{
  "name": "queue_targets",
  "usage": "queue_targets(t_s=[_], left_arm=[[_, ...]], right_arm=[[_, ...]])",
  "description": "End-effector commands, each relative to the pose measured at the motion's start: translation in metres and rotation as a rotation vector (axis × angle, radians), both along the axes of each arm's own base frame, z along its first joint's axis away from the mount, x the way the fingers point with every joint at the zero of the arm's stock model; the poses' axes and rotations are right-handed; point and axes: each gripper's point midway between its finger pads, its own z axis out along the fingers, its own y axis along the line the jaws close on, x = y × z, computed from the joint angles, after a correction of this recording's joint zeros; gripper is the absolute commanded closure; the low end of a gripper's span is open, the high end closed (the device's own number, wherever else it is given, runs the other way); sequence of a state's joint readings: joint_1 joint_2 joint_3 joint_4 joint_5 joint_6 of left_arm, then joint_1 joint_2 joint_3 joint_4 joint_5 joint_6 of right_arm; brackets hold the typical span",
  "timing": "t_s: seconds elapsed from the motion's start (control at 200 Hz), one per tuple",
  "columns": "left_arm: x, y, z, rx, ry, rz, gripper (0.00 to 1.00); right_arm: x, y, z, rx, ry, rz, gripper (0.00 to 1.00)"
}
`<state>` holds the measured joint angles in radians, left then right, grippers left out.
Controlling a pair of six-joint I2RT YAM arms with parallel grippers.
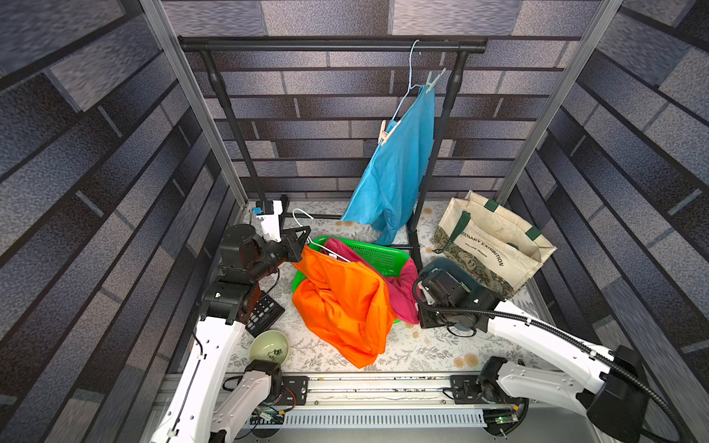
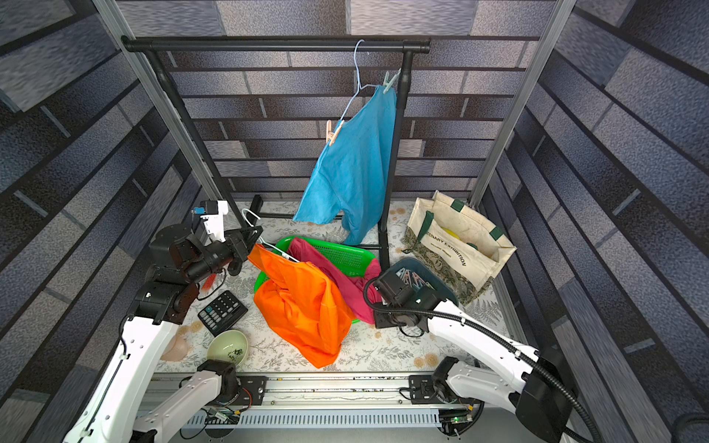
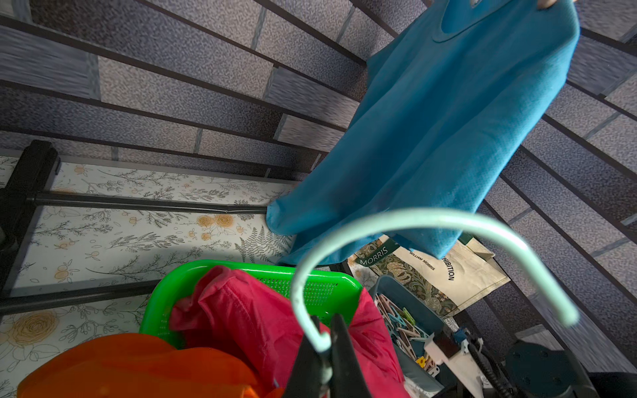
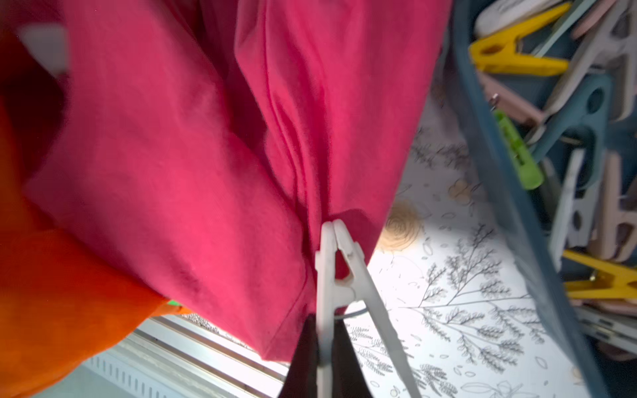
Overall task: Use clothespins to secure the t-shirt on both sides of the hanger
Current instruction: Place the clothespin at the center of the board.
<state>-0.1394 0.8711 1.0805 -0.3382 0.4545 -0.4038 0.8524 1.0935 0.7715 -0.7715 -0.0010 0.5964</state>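
gripping a white clothespin beside the pin bin

right gripper (image 4: 320, 332) jaws are closed on the tail of a white clothespin (image 4: 332, 272), its nose shut, in front of the pink garment (image 4: 193, 144). loose clothespins (image 4: 582, 113) fill the blue bin (image 4: 499, 179) beside it. left gripper (image 3: 324, 348) jaws clamp the neck of the pale hanger (image 3: 413, 217) carrying the orange t-shirt (image 1: 345, 303), which drapes over the green basket (image 1: 378, 261). the pink garment lies in that basket. the bowl (image 1: 261, 345) holds dark flecks.

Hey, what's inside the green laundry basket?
A crumpled magenta cloth garment lies in the green plastic basket, and an orange t-shirt drapes over its near rim. They cover the basket's floor, so anything underneath is hidden.
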Motion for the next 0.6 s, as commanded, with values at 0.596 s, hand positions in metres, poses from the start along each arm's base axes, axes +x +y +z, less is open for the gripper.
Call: queue_targets(t_s=[0.596], left_arm=[[-0.003,0.007,0.009,-0.014,-0.031,0.034,1.00]], right_arm=[[-0.062,-0.049,-0.061,-0.154,0.178,-0.141,1.00]])
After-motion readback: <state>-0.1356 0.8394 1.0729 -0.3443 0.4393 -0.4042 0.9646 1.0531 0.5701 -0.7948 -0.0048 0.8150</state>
